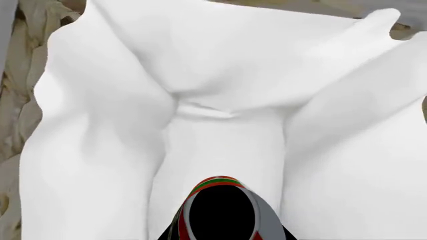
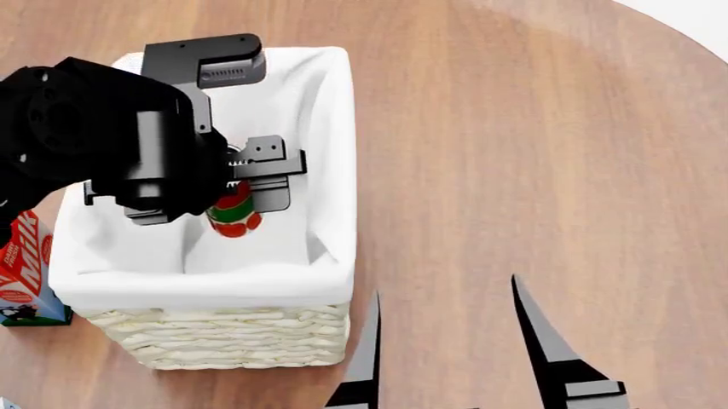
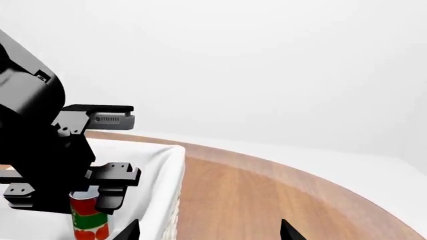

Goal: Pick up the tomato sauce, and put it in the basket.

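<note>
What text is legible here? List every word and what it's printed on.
"Milk": red carton at the head view's left edge, partly cut off.
Tomato sauce label: lettering too small to read, held in the left hand over the basket.
Left-hand housing marking: blurred, unreadable.

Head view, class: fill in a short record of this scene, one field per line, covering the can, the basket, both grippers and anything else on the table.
Tomato sauce: held upright over the basket's inside, between the left gripper's fingers
Basket: cream wicker, white cloth lining, on the table near the robot's left
Left gripper: shut on the tomato sauce, above the lining
Right gripper: open, holding nothing, over bare table beside the basket
Table: round, brown wood
Milk carton: red and white, beside the basket, partly cut off
Task stage: can not yet released
</note>
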